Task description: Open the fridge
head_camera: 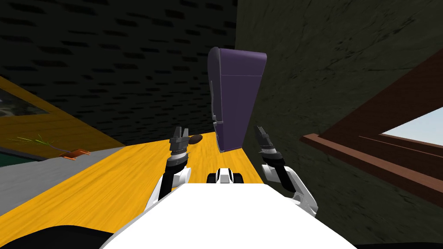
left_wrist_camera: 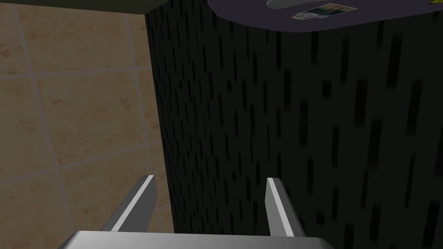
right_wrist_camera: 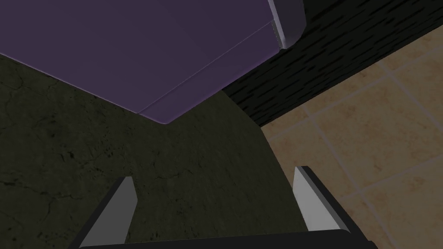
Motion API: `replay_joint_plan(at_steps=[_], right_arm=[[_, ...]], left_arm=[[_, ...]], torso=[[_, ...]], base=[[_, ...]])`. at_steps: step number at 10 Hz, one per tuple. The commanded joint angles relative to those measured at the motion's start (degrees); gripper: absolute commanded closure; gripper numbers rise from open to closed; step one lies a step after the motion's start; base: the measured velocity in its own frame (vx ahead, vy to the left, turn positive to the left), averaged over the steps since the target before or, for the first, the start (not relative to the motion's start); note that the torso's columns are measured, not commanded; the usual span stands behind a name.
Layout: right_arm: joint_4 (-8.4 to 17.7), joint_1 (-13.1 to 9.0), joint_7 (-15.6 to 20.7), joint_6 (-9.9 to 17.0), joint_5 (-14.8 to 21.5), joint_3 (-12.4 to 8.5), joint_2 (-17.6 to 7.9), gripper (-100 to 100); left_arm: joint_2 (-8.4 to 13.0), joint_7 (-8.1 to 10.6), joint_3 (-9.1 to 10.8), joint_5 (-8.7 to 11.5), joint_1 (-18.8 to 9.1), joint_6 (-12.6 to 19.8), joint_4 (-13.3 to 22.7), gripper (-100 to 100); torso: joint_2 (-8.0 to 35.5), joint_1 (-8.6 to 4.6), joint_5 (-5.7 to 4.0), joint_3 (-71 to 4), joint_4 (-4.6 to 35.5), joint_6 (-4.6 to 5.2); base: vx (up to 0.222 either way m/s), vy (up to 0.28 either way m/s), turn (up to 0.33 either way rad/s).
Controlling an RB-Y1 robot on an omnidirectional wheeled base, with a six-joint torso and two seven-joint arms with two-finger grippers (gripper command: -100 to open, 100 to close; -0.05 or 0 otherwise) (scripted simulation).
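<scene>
facing fridge (head_camera: 235,99) beyond right gripper (head_camera: 260,131)

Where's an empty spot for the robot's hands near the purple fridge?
The orange floor left of the left pincer is bare, up to the grey strip. The gap between both pincers, before the purple fridge, is free. It's crowded where the fridge meets the dark wall by the right pincer, and a brown lump lies beside the left pincer.
</scene>
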Motion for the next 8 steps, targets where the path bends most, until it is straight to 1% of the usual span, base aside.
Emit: replay_joint_plan(at_steps=[1, 2, 3, 4, 5, 6, 7, 8], right_arm=[[1.2, -0.4, 4.3, -1.1, 1.4, -0.2, -0.4, -100], [2.3, -0.7, 6.0, -2.1, 2.6, -0.4, -0.8, -100], [2.3, -0.7, 7.7, -2.1, 2.6, -0.4, -0.8, -100], [3.5, -1.1, 9.3, -3.1, 3.9, -0.6, -1.2, -100], [3.5, -1.1, 10.9, -3.1, 3.9, -0.6, -1.2, -100], [3.5, -1.1, 11.4, -3.1, 3.9, -0.6, -1.2, -100], [4.7, -1.4, 13.7, -4.2, 5.2, -0.9, -1.5, -100], [4.7, -1.4, 15.1, -4.2, 5.2, -0.9, -1.5, -100]], left_arm=[[0.0, 0.00, 0.00, 0.0, 0.0, 0.0, 0.0, 0], [0.0, 0.00, 0.00, 0.0, 0.0, 0.0, 0.0, 0], [0.0, 0.00, 0.00, 0.0, 0.0, 0.0, 0.0, 0], [0.0, 0.00, 0.00, 0.0, 0.0, 0.0, 0.0, 0], [0.0, 0.00, 0.00, 0.0, 0.0, 0.0, 0.0, 0], [0.0, 0.00, 0.00, 0.0, 0.0, 0.0, 0.0, 0], [0.0, 0.00, 0.00, 0.0, 0.0, 0.0, 0.0, 0], [0.0, 0.00, 0.00, 0.0, 0.0, 0.0, 0.0, 0]], torso=[[-0.1, 0.02, 0.00, 0.0, 0.0, 0.02], [0.0, 0.00, 0.00, 0.0, 0.0, 0.01], [-0.1, 0.07, 0.01, 0.0, 0.0, 0.02], [-0.1, 0.03, 0.01, 0.0, 0.0, 0.01], [-0.1, 0.00, 0.00, -0.1, 0.0, 0.01], [0.0, -0.04, -0.01, 0.0, 0.0, 0.01], [0.2, -0.08, -0.02, 0.1, 0.1, 0.01], [0.1, -0.02, -0.01, 0.1, 0.0, 0.02]], base=[[0.084, 0.033, -0.037], [0.103, 0.056, -0.061], [0.104, 0.052, -0.048], [0.128, 0.048, -0.073], [0.092, 0.041, -0.040], [0.029, 0.019, 0.004], [0.063, 0.031, -0.055], [0.071, 0.035, -0.052]])
